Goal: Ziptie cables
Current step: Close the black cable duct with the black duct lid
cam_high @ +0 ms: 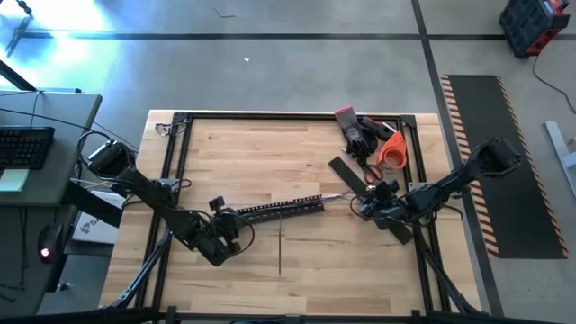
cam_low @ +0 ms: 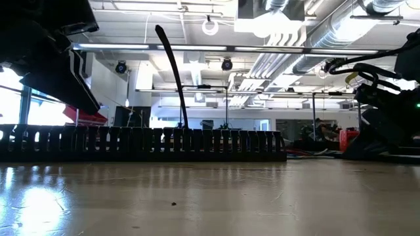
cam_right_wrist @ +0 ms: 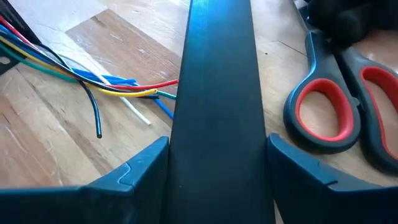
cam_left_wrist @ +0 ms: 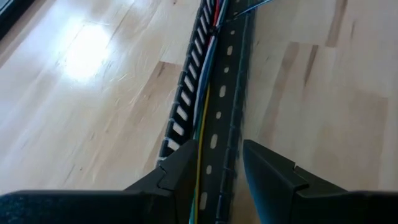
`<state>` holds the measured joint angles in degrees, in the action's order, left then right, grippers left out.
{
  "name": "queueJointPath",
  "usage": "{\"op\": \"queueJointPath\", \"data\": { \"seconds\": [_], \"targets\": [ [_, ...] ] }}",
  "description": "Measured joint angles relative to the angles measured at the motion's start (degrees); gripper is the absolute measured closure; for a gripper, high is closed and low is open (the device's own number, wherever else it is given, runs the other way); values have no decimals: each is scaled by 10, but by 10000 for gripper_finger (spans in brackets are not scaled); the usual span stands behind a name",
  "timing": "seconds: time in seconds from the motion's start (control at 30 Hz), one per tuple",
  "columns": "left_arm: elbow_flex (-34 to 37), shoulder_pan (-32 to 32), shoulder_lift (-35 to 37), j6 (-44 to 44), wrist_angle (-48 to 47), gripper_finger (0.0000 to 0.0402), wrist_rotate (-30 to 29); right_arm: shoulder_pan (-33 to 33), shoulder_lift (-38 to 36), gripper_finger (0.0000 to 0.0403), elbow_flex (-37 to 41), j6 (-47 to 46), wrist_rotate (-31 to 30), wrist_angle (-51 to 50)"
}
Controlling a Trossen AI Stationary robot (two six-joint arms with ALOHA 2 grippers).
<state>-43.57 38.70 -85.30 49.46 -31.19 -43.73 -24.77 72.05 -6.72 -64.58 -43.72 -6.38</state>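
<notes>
The pale butcher-block wooden worktop (cam_high: 297, 171), framed by black metal rails, carries everything here. Across its middle lies a long black slotted plastic duct with comb-like teeth (cam_high: 279, 210), running from the left arm toward the right one; in the low view it stands as a dark toothed wall (cam_low: 144, 144) with a thin black strap (cam_low: 172, 72) curving up out of it.

The left tool (cam_high: 220, 236) sits at the duct's left end, its two dark fingers apart above the channel, which passes beneath them (cam_left_wrist: 217, 180); whether they press on the duct cannot be told.

The right tool (cam_high: 382, 200) is near the worktop's right rail, its fingers apart and straddling a flat black plastic strip (cam_right_wrist: 214, 106) that fills the gap between them; whether they are touching it cannot be told. That strip lies diagonally (cam_high: 360, 193) beside the duct's right end.

A pair of scissors with black handles lined in red (cam_right_wrist: 339, 106) lies just beside the strip.

The bundle of thin coloured cables (cam_left_wrist: 208, 68) lies inside the duct, running along its channel, yellow, blue, red and white strands together. At the duct's right end the strands spill out and fan across the wood (cam_right_wrist: 93, 78), close to the flat strip.
</notes>
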Motion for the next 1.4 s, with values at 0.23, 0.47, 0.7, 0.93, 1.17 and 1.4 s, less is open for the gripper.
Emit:
{"op": "queueJointPath", "data": {
  "seconds": [0.23,0.47,0.7,0.93,1.17,1.4],
  "targets": [
    [-18,17,12,-6,13,290,-13,1,0,190,-45,27,24,-30],
    [-44,48,68,-48,7,348,-79,8,-8,190,-162,112,37,-112],
    [-46,60,138,-98,7,397,-120,46,-10,190,-276,285,30,-126],
    [-46,72,208,-138,9,401,-137,105,-11,193,-373,451,89,-153],
    [-46,79,266,-142,13,401,-154,160,43,193,-421,560,279,-20],
    [-46,73,304,-122,5,401,-128,178,231,193,-552,643,399,48]
  ]
}}
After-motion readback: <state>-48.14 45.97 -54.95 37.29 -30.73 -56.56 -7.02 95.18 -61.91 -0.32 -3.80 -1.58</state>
